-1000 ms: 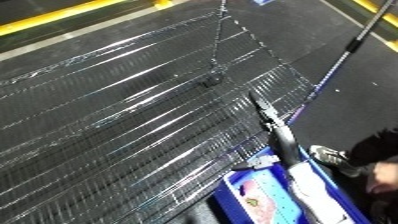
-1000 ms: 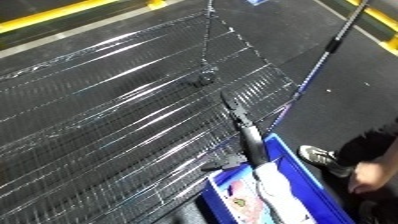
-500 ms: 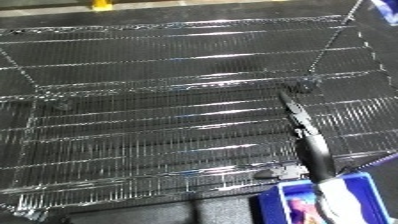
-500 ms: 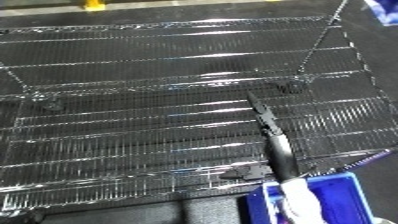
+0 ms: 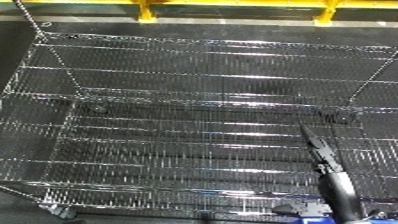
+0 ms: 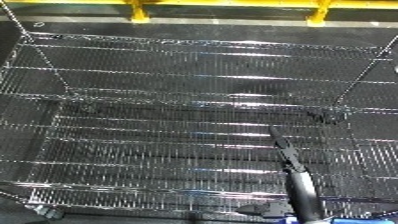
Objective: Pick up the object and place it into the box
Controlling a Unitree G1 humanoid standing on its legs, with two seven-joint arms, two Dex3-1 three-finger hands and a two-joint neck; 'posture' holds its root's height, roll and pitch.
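Object for the task cannot be picked out anywhere: the wire rack (image 5: 195,115) that fills both views carries nothing I can make out on its shelves; where the object lies, I cannot tell, and it may sit outside the views.

A dark slender shape (image 5: 322,160) rises from the lower right edge over the rack's front shelf, thick at the bottom and tapering to a point; it is the right hand seen edge-on, holding nothing; whether it is open or curled cannot be told. The left hand shows in no view.

A sliver of blue at the bottom right edge (image 6: 364,216) is probably the bin's rim, almost wholly cut off.

By my judgement the step in hand is the search, before any grasp; the next move calls for finding the object, likely by bringing the head round, and only then reaching.

Beyond the rack, a yellow barrier (image 5: 231,5) runs along the top edge; glare on the wires blurs the far shelf.
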